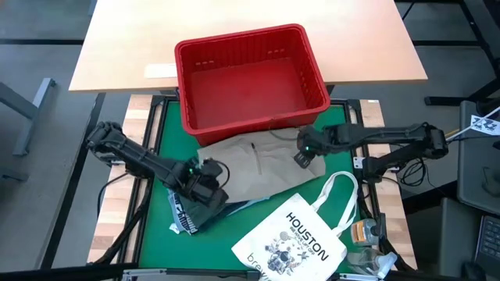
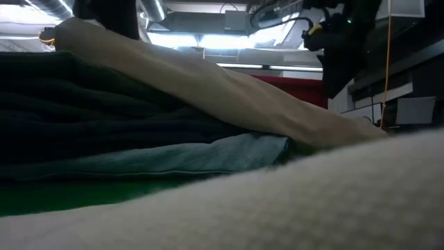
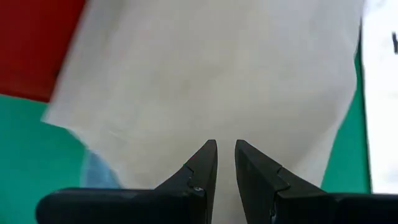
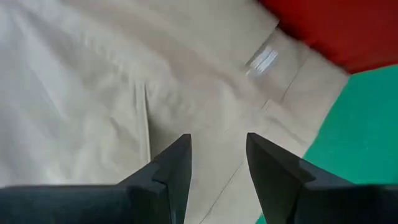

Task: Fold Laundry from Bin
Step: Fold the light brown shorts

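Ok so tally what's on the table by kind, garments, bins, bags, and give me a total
Garments: 3, the khaki garment, a light blue garment and a dark garment under it.
Bins: 1, the red bin.
Bags: 1, the white tote bag.
Total: 5

The red slotted bin (image 1: pixel 251 78) sat empty at upper centre of the high view; just below it the khaki-tan garment (image 1: pixel 258 168) lay spread flat; light blue denim (image 2: pixel 201 156) and a dark garment (image 2: pixel 83 104) lay beneath it.
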You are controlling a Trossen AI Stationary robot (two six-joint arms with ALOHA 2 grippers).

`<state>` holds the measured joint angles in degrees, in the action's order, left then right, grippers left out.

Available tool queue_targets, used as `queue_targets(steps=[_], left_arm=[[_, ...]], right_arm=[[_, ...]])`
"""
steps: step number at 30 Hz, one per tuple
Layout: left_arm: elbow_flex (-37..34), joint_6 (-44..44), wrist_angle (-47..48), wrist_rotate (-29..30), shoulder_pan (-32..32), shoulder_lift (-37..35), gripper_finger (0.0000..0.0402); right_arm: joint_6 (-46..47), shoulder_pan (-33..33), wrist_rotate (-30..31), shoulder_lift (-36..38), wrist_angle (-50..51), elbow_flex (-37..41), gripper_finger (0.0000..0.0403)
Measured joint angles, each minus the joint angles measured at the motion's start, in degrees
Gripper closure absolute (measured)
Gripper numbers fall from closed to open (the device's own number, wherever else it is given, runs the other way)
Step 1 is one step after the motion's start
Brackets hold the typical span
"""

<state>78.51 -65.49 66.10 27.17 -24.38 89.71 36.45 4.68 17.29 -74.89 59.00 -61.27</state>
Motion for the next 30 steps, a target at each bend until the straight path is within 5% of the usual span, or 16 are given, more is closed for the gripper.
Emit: queue_targets(steps=[10, 19, 30], left_arm=[[-14.2, -0.5, -19.0, 0.1, -5.1, 0.0, 0.0348], [-21.2, -4.9, -22.6, 0.5, -7.2, 0.0, 0.0348], [-18.2, -1.4, -23.0, -1.0, -7.2, 0.0, 0.0348]], right_arm=[[6.8, -5.6, 2.4, 0.0, -19.9, 19.1, 0.0249], [11.8, -5.5, -2.3, 0.3, -37.4, 34.9, 0.0249], [5.3, -5.4, -4.4, 1.4, -32.6, 30.0, 0.0249]])
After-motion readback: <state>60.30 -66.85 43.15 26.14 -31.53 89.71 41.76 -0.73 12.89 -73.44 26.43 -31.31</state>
